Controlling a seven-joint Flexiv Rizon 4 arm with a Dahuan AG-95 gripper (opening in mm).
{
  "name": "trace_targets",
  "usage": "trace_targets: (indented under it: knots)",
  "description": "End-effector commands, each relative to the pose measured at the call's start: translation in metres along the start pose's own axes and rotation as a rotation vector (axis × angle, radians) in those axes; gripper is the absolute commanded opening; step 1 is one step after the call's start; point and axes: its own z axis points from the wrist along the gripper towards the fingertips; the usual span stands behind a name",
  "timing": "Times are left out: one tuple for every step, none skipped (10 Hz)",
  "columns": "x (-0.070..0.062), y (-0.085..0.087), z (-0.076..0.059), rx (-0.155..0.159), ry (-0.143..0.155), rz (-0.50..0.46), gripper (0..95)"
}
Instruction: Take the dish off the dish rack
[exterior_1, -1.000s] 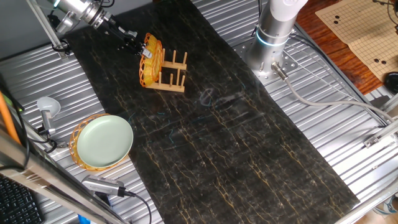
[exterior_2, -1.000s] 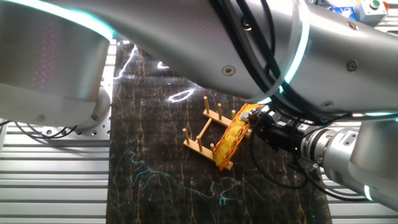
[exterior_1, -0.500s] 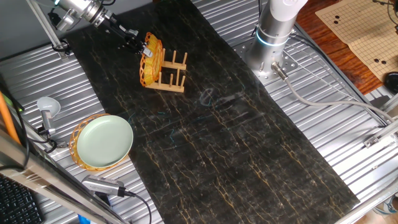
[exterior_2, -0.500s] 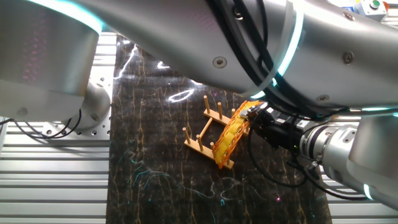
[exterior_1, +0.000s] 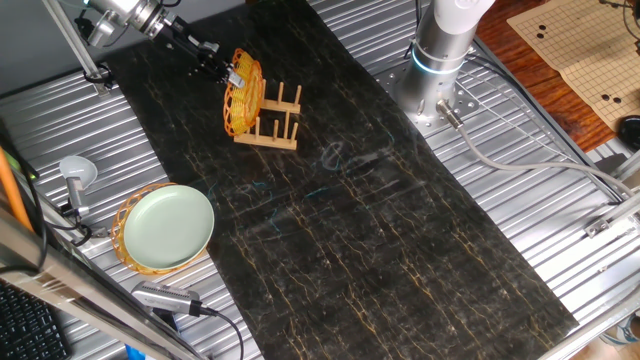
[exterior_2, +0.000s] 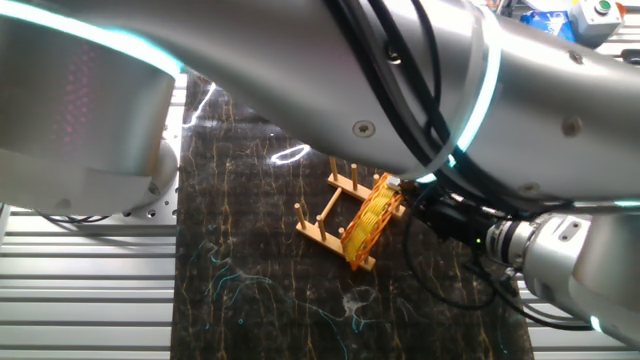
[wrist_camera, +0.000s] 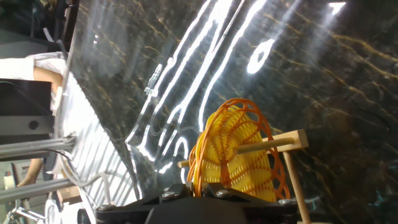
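A: Where is the dish (exterior_1: 243, 93) now?

B: It stands on its edge in the dish rack (exterior_1: 274, 118), at the end of the rack. In one fixed view this is in the upper left part of the frame, on the dark marble-pattern mat (exterior_1: 360, 220). In the other fixed view the dish (exterior_2: 372, 217) is near the middle, tilted, and it leans between the pegs at the lower right end of the rack (exterior_2: 333, 215).

A: And the gripper (exterior_1: 222, 72)?

B: It is at the upper rim of the dish, coming from the upper left of the frame. In the hand view the black finger parts are at the bottom edge, and the woven rim of the dish (wrist_camera: 236, 152) goes down between them. So the fingers are pressed onto the rim and pinch the dish. In the other fixed view the gripper (exterior_2: 408, 197) touches the top of the dish from the right.

A: What else is on the table?

B: A pale green plate (exterior_1: 168, 227) lies in the lower left of the frame, on top of another woven plate (exterior_1: 128, 244). It is well apart from the rack. The base of the arm (exterior_1: 438, 60) stands at the upper right.
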Motion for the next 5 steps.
trace_targets:
  knots:
    - [0.000,0.002,-0.001,-0.001,0.010,0.007,0.0]
    - [-0.001,0.003,-0.007,-0.003,0.022,0.006,0.0]
    - [-0.002,0.007,-0.011,-0.005,0.024,0.010,0.0]
    - [-0.003,0.008,-0.013,-0.006,0.027,0.016,0.0]
    - [-0.004,0.009,-0.015,-0.008,0.028,0.019,0.0]
